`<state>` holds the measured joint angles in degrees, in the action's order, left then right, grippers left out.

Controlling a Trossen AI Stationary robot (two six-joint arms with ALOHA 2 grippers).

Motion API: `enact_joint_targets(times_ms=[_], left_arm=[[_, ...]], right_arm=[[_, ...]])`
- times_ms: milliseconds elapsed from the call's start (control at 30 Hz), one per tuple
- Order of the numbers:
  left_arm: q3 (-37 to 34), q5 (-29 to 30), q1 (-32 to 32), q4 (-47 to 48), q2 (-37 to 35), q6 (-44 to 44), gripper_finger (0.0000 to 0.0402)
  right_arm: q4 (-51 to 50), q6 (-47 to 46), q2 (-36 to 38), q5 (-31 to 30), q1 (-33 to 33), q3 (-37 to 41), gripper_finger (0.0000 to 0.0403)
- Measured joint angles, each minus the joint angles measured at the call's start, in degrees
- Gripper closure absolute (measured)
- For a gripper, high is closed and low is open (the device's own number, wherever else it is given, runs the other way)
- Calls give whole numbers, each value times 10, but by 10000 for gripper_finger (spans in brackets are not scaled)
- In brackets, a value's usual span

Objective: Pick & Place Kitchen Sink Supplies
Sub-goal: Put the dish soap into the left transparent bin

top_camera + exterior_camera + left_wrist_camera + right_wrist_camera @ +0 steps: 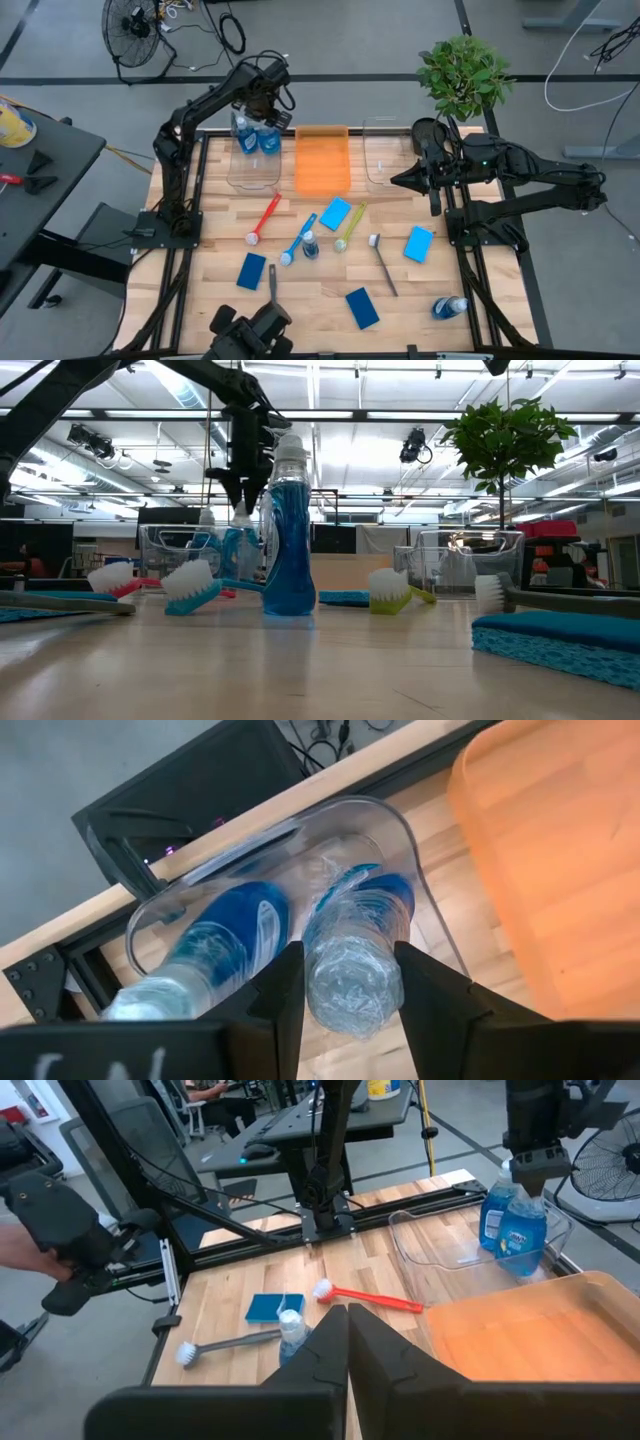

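My left gripper reaches down into the clear bin at the table's far left and is shut on a clear bottle with blue contents. A second such bottle stands beside it in the bin. My right gripper is shut and empty, hovering near the other clear bin. On the table lie a red brush, a blue brush, a yellow-green brush, blue sponges, an upright bottle and a lying bottle. My left gripper pinches the bottle's cap end between its two fingers, one on each side. The fingers come from above, pointing down. The bottle stands upright in the clear bin's far corner, next to the other bottle.
An orange bin sits between the two clear bins. A potted plant stands at the far right. Two dark grey brushes and more sponges lie toward the near edge.
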<state>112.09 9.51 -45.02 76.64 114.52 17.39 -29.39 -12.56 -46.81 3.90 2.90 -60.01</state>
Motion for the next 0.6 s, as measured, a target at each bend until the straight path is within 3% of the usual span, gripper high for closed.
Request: enact_joint_targets(times_ms=[600], left_arm=[[0,-6,-7,-4,0,0,267]], right_arm=[[1,0,0,0,0,0,392]])
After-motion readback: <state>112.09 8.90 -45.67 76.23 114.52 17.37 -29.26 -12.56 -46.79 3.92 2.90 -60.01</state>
